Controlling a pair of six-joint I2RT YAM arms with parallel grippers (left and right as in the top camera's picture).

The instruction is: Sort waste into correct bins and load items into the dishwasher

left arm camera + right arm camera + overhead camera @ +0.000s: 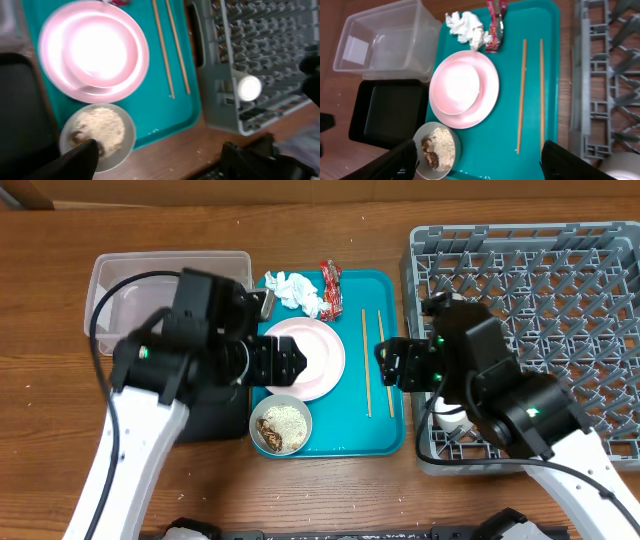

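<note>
Your right claw (477, 150), spread wide and empty, frames the two thin wooden chopsticks (521, 95) running top-to-bottom, right of centre.

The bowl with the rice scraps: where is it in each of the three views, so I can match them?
Overhead: the bowl sits low, slightly left of centre, on the teal tray, just below the pink plate.
Left wrist: the bowl is at lower left, below the plate.
Right wrist: the bowl is at the bottom, left of centre, below the plate.
Shared landmark: the pink plate, directly above the bowl in every view.
</note>
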